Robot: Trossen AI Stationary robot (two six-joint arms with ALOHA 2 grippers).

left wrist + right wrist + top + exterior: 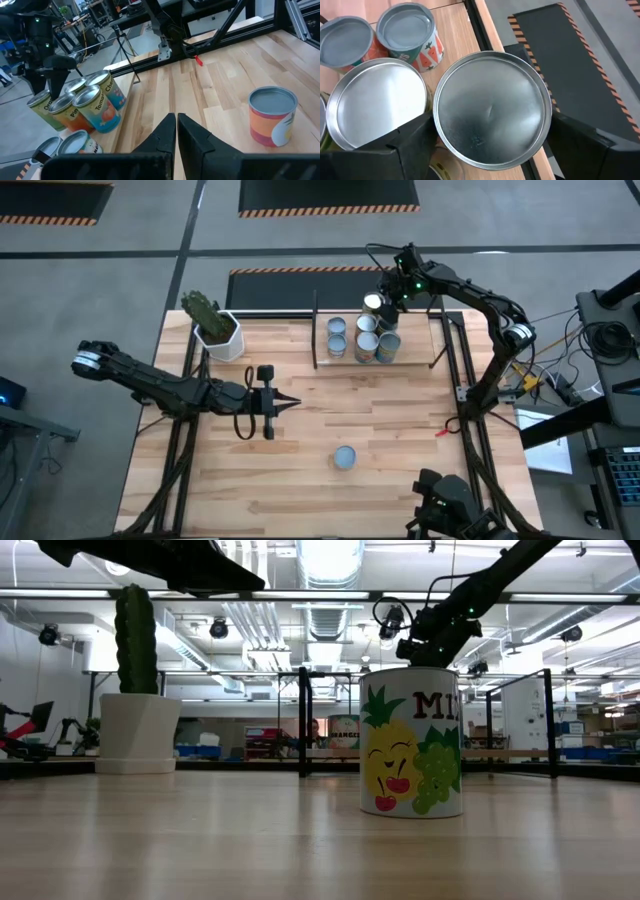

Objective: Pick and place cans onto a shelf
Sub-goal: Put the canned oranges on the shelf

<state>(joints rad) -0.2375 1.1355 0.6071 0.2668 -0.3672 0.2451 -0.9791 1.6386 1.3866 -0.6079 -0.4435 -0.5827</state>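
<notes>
Shelf (440,340) is your landmark: above its far edge your right gripper (383,305) stands with open jaws around a can (492,115). Your left gripper (283,403), jaws closed and empty, waits well apart from the shelf.

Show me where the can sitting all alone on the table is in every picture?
High view: the lone can sits on the table's near middle, far from the shelf.
Low view: big, right of centre.
Left wrist view: right side.
Right wrist view: not in it.
Shared landmark: the shelf.
</notes>
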